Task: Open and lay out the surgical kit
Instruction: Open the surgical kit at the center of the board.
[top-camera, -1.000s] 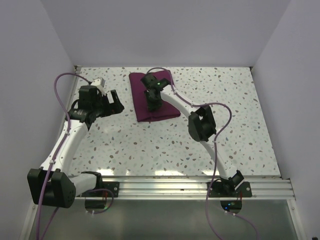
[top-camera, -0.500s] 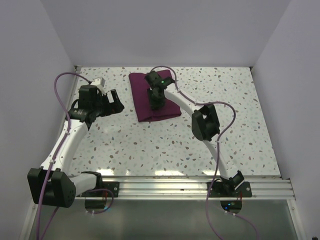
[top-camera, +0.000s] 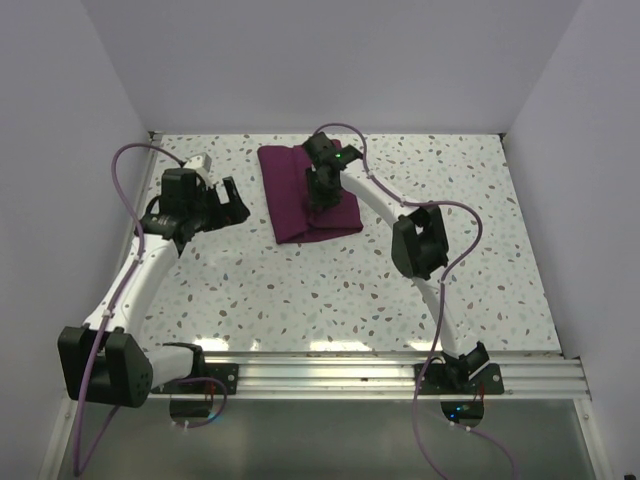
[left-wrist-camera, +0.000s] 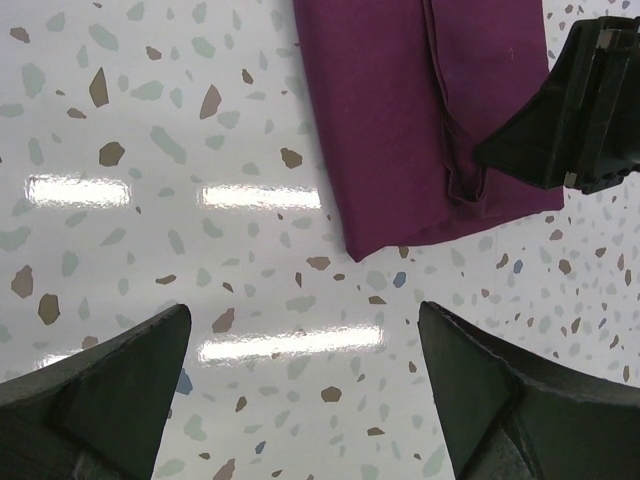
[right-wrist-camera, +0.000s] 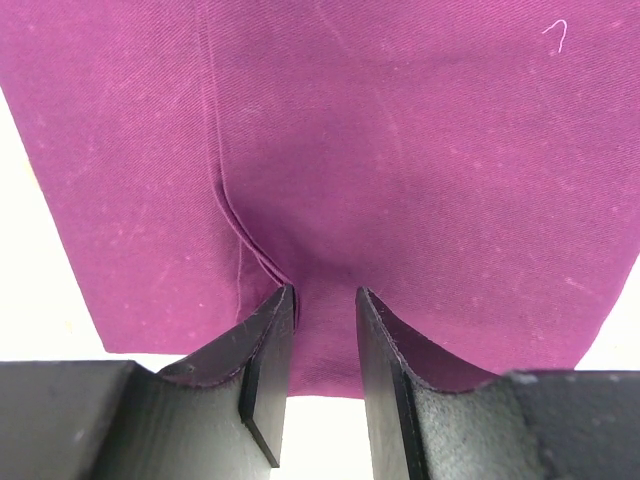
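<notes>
The surgical kit is a folded maroon-purple cloth wrap (top-camera: 288, 190) lying at the back middle of the table. Its steel tray and instruments are hidden. My right gripper (top-camera: 320, 202) stands on the wrap's near right part. In the right wrist view its jaws (right-wrist-camera: 325, 295) are nearly together, with a ridge of the cloth (right-wrist-camera: 400, 150) at the left fingertip. My left gripper (top-camera: 228, 200) is open and empty over bare table to the left of the wrap. In the left wrist view (left-wrist-camera: 303, 312) the wrap's near corner (left-wrist-camera: 390, 120) lies ahead of it, with the right gripper (left-wrist-camera: 570, 110) on it.
The speckled white tabletop (top-camera: 300, 290) is walled at the back and on both sides. The metal rail (top-camera: 330, 375) with the arm bases runs along the near edge. The left arm's purple cable (top-camera: 125, 165) loops by the left wall.
My right gripper has slid to the right across the wrap, and its arm has swung right with it. The left arm has barely moved.
</notes>
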